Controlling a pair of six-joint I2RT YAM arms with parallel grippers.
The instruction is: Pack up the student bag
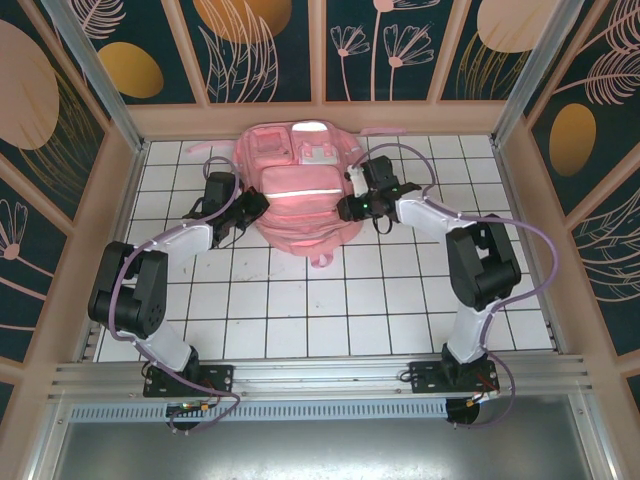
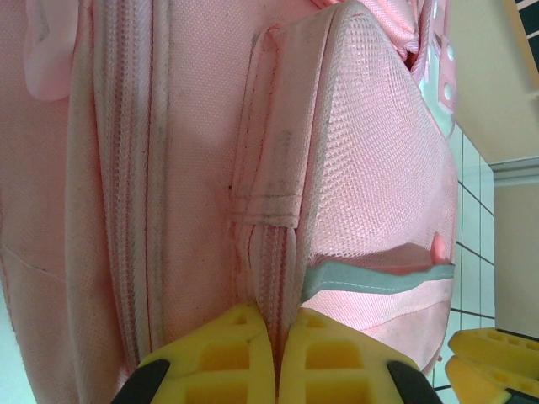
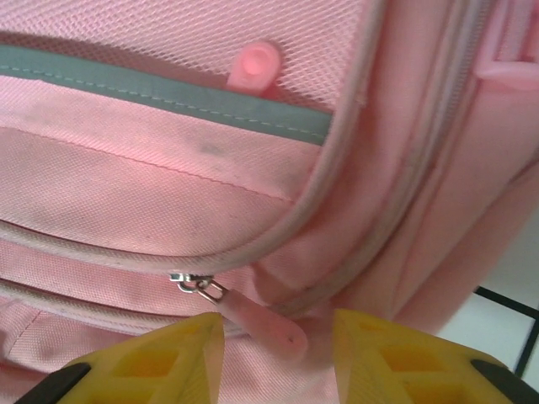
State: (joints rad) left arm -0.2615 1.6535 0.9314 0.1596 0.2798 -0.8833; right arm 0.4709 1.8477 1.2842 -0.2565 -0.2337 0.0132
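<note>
Even, bright overhead lighting with soft shadows; the student bag (image 1: pixel 300 190) shows glare on its stripes; wrist views blur at the near edge.

Lab test cell: gridded table (image 1: pixel 300 320), patterned walls (image 1: pixel 260 45).

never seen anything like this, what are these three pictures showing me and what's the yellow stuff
Two robot arms are bolted at the near edge of a white tiled table. One picture looks down from above; the other two come from cameras on the arms' wrists. The yellow blocks are each claw's fingers. A pink student bag lies at the far side of the table. The left claw is shut, pinching the bag's fabric by a zipper seam. The right claw stands open around a pink zipper pull without gripping it.
</note>
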